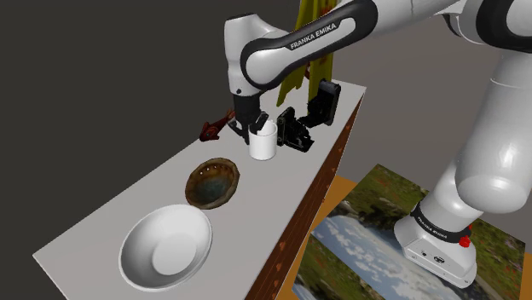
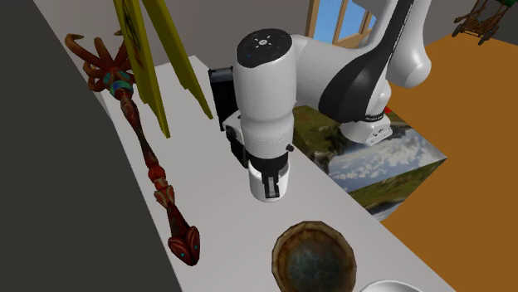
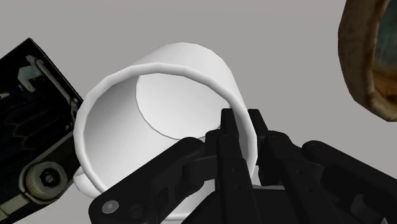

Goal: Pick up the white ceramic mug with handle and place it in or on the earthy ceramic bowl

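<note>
Nips the wall of the white mug (image 1: 263,143) with the pincer (image 3: 240,130) closed nearly all the way, one finger inside the rim, one outside. Holds it toward the far end of the worktop (image 1: 102,223) in the shoulder view, just beside a black device (image 1: 309,115) and apart from the brown bowl (image 1: 211,184). Cannot tell whether lifted. Likely risks: swinging or slipping in so thin, off-centre a grip, clipping the device, or tipping off the bowl's sloped rim.

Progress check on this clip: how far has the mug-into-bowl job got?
Done: the claw is at the white mug. In hand: its fingers pinch the mug's wall, one inside, one outside; the mug looks to sit on the table. Left: lift, carry, set it in the brown bowl.
</note>
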